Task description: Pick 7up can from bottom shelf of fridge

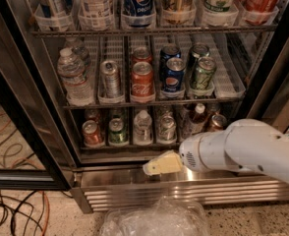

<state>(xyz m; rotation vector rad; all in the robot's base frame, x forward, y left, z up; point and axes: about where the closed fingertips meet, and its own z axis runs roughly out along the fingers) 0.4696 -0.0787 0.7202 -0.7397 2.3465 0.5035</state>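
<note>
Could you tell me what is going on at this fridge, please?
The robot's gripper hovers low in front of the open fridge, by the steel sill just below the bottom shelf, touching no can. The 7up can stands on that shelf, just above the gripper, not yet picked.

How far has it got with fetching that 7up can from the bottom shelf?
Early days. Done: the fridge looks open, and the gripper is at its steel base, just below the bottom shelf. In hand: nothing; the 7up can stands on the shelf, untouched. Left: rise to the can, grasp it and lift it out.
</note>
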